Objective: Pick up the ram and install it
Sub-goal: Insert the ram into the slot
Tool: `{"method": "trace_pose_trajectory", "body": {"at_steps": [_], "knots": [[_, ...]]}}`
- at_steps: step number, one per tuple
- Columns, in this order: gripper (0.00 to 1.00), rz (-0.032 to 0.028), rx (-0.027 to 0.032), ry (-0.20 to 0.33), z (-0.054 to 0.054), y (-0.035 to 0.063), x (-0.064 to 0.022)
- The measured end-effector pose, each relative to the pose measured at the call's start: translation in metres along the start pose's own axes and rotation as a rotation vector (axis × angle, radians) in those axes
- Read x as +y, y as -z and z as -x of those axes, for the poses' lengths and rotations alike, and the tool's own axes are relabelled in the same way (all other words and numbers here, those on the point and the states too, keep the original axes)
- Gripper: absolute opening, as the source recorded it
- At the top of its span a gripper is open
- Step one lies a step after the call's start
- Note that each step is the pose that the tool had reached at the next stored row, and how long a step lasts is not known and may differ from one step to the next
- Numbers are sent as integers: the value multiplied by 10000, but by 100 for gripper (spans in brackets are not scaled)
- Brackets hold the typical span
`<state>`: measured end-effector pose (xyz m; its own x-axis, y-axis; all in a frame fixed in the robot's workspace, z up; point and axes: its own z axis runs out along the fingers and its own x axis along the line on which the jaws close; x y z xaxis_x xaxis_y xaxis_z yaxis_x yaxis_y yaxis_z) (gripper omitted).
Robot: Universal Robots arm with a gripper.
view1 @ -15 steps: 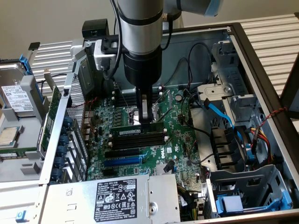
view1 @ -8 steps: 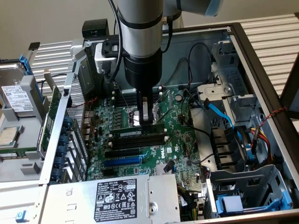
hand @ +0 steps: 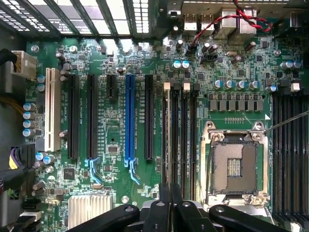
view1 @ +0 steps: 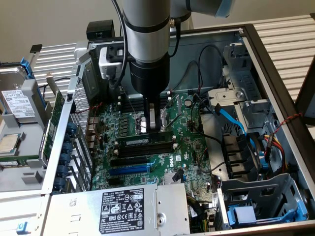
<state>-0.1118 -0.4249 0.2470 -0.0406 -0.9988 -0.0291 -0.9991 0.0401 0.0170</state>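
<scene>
The ram (view1: 145, 141) is a thin green stick that stands on its long edge along the bank of black memory slots (view1: 147, 150) in the middle of the motherboard. In the wrist view the ram (hand: 166, 130) shows edge-on as a pale thin line over one slot. My gripper (view1: 155, 128) comes straight down from the arm onto the ram's top edge. The gripper (hand: 170, 195) has its dark fingers (hand: 164, 203) drawn close together with the ram's edge running between them. How deep the ram sits in the slot is hidden.
The bare CPU socket (hand: 235, 166) lies beside the slots, with more empty memory slots (hand: 289, 145) beyond it. A blue expansion slot (hand: 129, 116) and black ones lie on the other side. The power supply (view1: 130, 206), blue cable (view1: 231, 120) and case walls close in the board.
</scene>
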Motion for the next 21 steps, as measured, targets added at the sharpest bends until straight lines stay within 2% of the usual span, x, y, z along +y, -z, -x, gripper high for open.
{"method": "trace_pose_trajectory", "body": {"at_steps": [4,21], "knots": [[12,-42,-2,-47,0,-7,4],[12,-48,-4,-137,-2,-58,13]]}}
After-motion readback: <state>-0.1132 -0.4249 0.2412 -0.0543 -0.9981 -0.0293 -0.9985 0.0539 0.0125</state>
